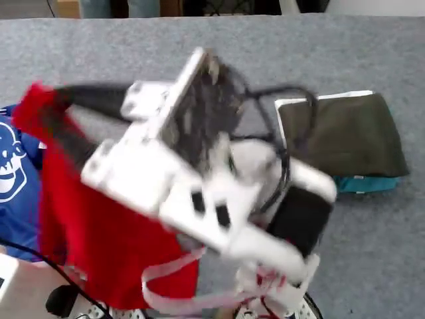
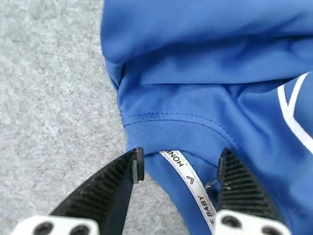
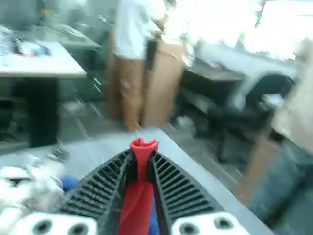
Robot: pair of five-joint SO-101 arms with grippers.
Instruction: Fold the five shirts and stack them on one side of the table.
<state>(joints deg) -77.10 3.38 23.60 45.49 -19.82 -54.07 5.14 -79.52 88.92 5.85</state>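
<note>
While right gripper (image 3: 142, 155) pinches red shirt (image 1: 106, 232) | long axis toward table (image 1: 375, 256) front

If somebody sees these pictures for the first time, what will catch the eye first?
The red shirt stands out first: it hangs lifted over the table in the left half of the high view, pinched in the shut right gripper. Next comes the blue shirt, with the open left gripper at its collar. At the right, a folded dark green shirt lies on a teal shirt.

Blocky white arm (image 1: 186, 193), looping black cables (image 1: 279, 90), left tool (image 2: 180, 164) with black ribbed fingers (image 2: 115, 185), white screw-holed mounts (image 2: 54, 227)
</note>
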